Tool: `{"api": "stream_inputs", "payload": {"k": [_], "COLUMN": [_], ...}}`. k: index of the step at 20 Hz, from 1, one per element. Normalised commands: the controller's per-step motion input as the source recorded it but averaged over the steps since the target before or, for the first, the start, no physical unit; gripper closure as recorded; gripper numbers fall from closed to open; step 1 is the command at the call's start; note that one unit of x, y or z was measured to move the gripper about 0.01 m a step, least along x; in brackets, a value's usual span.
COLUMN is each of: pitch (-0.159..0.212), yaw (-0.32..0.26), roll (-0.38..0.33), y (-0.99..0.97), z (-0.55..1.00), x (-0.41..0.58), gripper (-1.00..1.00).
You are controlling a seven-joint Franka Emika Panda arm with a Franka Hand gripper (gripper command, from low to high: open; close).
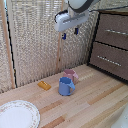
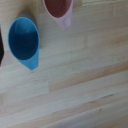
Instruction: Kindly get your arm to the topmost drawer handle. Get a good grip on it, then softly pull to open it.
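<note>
The white arm (image 1: 75, 12) hangs high over the wooden table, with its gripper (image 1: 70, 33) pointing down and its two small blue fingers spread apart, nothing between them. On the exterior view's right stands the dark brown drawer unit; the upper visible drawer (image 1: 113, 29) carries a thin silver drawer handle (image 1: 116, 32). A lower drawer handle (image 1: 108, 60) sits beneath it. The gripper is well to the left of the handles and touches nothing. In the wrist view the fingers do not show.
A blue mug (image 1: 66, 86) (image 2: 25, 42) and a pink mug (image 1: 70, 75) (image 2: 59, 11) stand below the gripper. An orange block (image 1: 44, 85) lies beside them. A patterned plate (image 1: 18, 114) rests at the front left. A reed screen (image 1: 40, 40) forms the back wall.
</note>
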Motion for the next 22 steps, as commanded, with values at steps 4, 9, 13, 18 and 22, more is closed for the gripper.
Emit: {"api": "stream_inputs", "payload": {"k": [4,9,13,18,22], "pitch": [0.0,0.0,0.0,0.003,0.013], "yaw": [0.032,0.035,0.033,0.029,0.019], "roll": [-0.375,-0.375,-0.375,-0.375,-0.375], "y": [-0.11,-0.12,-0.12,-0.12,-0.12], "z": [-0.02,-0.02,-0.02,-0.02,-0.02], "x": [-0.015,-0.013,-0.013,-0.015,-0.006], "gripper": [-1.0,-1.0,-1.0,-1.0,-1.0]}}
